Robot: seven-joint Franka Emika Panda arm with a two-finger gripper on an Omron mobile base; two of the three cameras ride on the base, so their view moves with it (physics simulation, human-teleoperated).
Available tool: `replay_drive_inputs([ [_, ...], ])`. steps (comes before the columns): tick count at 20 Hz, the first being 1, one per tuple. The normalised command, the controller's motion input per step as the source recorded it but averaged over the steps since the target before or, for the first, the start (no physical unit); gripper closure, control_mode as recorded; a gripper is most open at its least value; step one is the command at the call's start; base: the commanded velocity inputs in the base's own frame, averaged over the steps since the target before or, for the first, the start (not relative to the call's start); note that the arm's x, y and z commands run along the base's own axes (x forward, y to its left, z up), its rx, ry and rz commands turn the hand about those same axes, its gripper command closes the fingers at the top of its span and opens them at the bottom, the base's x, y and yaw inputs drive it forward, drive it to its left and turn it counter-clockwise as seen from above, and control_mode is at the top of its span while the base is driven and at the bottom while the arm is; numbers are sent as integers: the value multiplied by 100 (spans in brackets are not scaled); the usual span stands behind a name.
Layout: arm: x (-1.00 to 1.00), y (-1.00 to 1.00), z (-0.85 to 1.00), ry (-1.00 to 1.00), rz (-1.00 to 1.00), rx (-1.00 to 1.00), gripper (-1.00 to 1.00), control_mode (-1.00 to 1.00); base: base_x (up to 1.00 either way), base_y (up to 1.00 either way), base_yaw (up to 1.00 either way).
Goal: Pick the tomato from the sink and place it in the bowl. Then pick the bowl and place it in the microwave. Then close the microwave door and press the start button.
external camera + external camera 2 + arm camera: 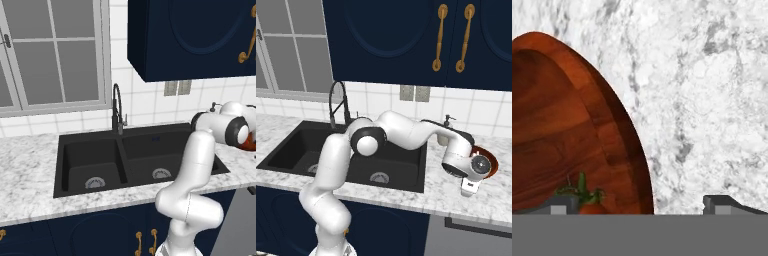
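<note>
The reddish-brown bowl (567, 125) sits on the marble counter right of the sink (90, 155), and its edge peeks out behind my hand (491, 159). The tomato (592, 208), red with a green stem, lies inside the bowl close to my left fingertip (559, 204). My gripper (641, 205) is open and straddles the bowl's rim, one finger inside the bowl and the other over the counter. Both sink basins hold nothing. The microwave and its door are out of view.
A dark gooseneck faucet (117, 107) rises behind the sink. Navy wall cabinets (406, 40) hang above the counter. A small soap dispenser (446, 120) stands at the back wall. The marble counter (712, 100) stretches to the right of the bowl.
</note>
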Motion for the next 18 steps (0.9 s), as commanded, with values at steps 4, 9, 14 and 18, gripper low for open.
replay_drive_inputs([
  [4,27,-5,-20,0,0,2,100,-100,0,0,0],
  [9,0,0,-17,0,0,0,100,-100,0,0,0],
  [14,-43,38,31,-10,0,-1,100,-100,0,0,0],
  [18,-53,85,57,-16,2,-10,100,-100,0,0,0],
])
